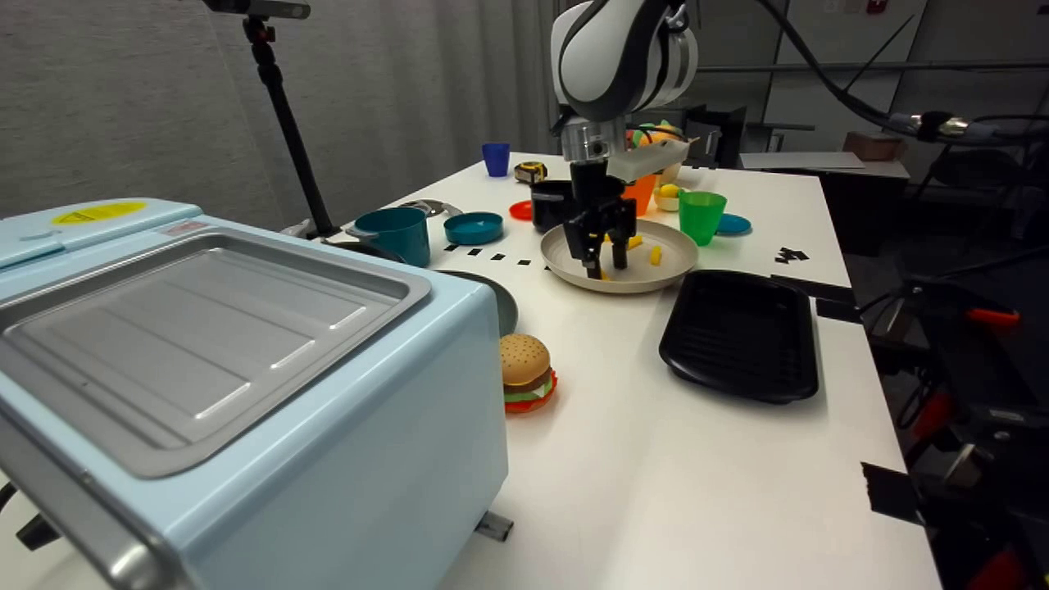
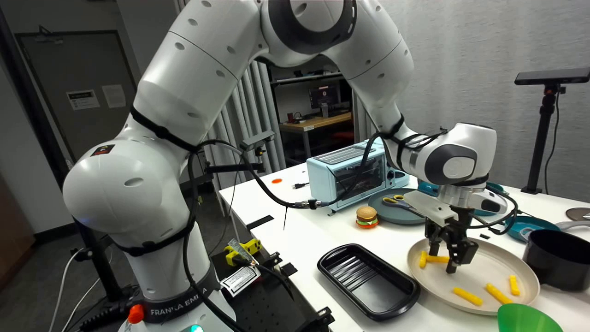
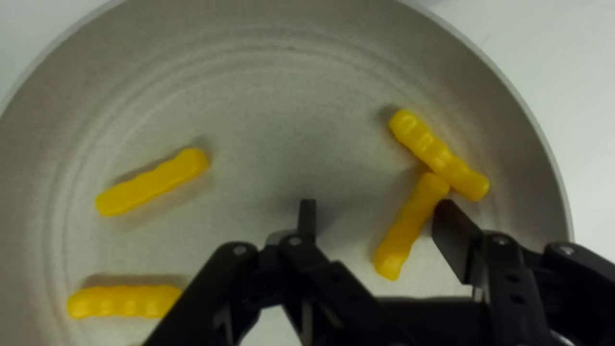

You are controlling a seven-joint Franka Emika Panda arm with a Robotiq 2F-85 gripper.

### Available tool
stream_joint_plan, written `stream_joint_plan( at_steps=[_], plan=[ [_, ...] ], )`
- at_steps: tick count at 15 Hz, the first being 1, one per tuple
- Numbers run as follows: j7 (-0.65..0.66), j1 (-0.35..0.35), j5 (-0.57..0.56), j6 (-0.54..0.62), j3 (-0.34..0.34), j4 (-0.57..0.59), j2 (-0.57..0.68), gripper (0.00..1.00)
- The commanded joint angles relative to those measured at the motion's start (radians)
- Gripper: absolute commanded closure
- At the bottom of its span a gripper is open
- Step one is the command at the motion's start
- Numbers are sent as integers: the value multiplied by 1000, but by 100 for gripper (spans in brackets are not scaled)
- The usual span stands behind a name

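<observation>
My gripper points down over a round beige plate, jaws partly apart. A yellow fry-like stick lies aslant between them, nearer the right finger; whether they touch I cannot tell. Its upper end meets another yellow stick lying crosswise. Off to the left, two more sticks rest apart on the plate, an upper yellow stick and a lower yellow stick. In both exterior views the gripper has its fingertips low over the plate, holding nothing visible.
Beside the plate are a black ridged tray, a black pot and a green cup. A toy burger stands near the pale blue toaster oven. Scissors lie on a grey-green plate.
</observation>
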Motion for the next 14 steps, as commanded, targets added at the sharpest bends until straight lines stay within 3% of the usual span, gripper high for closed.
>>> stream_joint_plan(
  at_steps=[1, 5, 6, 14],
  plan=[
    [19, 14, 8, 11, -17, 22, 21, 65],
    [22, 13, 7, 13, -25, 16, 11, 96],
    [22, 13, 6, 13, -28, 14, 7, 100],
    [13, -8, 1, -22, -63, -94, -125, 97]
  ],
)
